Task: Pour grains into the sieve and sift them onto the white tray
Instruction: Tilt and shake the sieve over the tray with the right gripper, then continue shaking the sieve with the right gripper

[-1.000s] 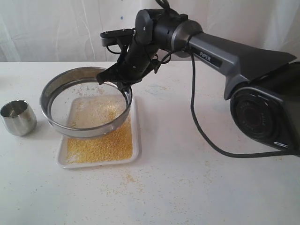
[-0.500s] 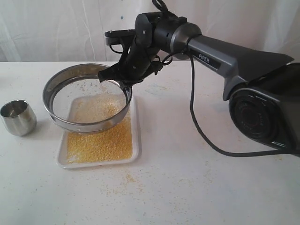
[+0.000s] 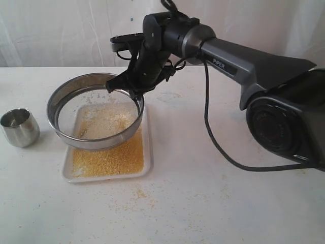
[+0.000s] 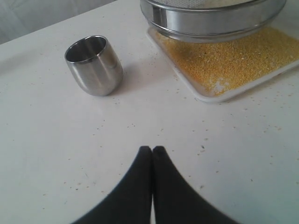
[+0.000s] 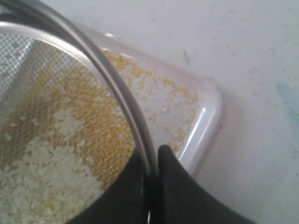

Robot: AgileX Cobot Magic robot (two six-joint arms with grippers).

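We see the sieve (image 3: pixel 94 142) held over the far half of the white tray (image 3: pixel 106 178), its round rim spilling past the tray's left edge. The right arm (image 3: pixel 244 58) reaches across from the right of the tray, and its jaws pinch the sieve's steel rim on its right side, toward the back. The right wrist view shows this closely: the two dark jaw tips sit either side of the thin rim (image 5: pixel 107 84), one inside the mesh and one outside, right above a rounded corner of the tray (image 5: pixel 205 116). We cannot tell whether the sieve's underside touches the tray or hangs just over it.

The grains (image 3: pixel 109 157) lie in two places. A golden-yellow layer covers the tray's near half, and a patch of paler, coarser bits (image 5: pixel 42 186) rests on the mesh inside the sieve. A few stray specks (image 3: pixel 137 193) dot the counter (image 3: pixel 203 203) just in front of the tray.

A small steel cup (image 3: pixel 19 127) stands upright on the counter to the left of the tray, apart from it and with no grains showing inside.

In the left wrist view the left jaws are pressed together with nothing between them, low over bare counter, set back from the cup (image 4: pixel 93 65) and the tray's corner (image 4: pixel 205 95).
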